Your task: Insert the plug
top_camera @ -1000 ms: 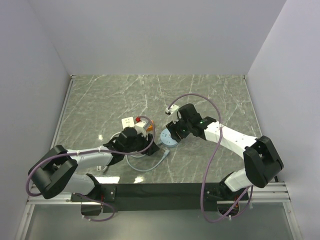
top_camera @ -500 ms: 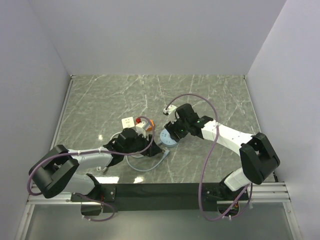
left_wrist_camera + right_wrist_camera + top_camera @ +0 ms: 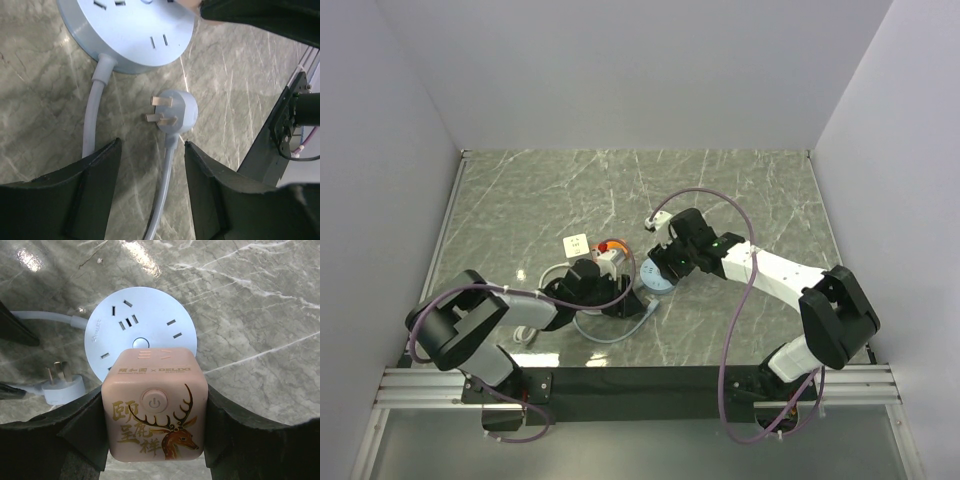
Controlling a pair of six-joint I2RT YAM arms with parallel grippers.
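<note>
Top view: socket [image 3: 655,277], a round pale-blue disc, lies on the marble table [image 3: 740,190] near centre. Plug [image 3: 648,303] lies flat on the marble at 6 o'clock of the socket, just beside it and not inserted.

Left wrist view: plug [image 3: 172,111] sits at 5 o'clock of the socket [image 3: 130,30], its three flat prongs pointing to about 9 o'clock. Its cord [image 3: 162,190] runs off toward 6 o'clock between the fingers. Left gripper [image 3: 152,145] has its jaws apart, one on either side of that cord, holding nothing. Both fingers are clear of the plug body. The socket's own cable [image 3: 92,110] leaves its rim at 7 o'clock.

Right wrist view: right gripper [image 3: 154,405] is clamped on a pink cube [image 3: 155,375], with a deer print and power button facing the camera. The cube covers the socket's [image 3: 140,325] 6 o'clock edge; I cannot tell whether they touch. Plug [image 3: 62,385] lies at 8 o'clock of the socket.
</note>
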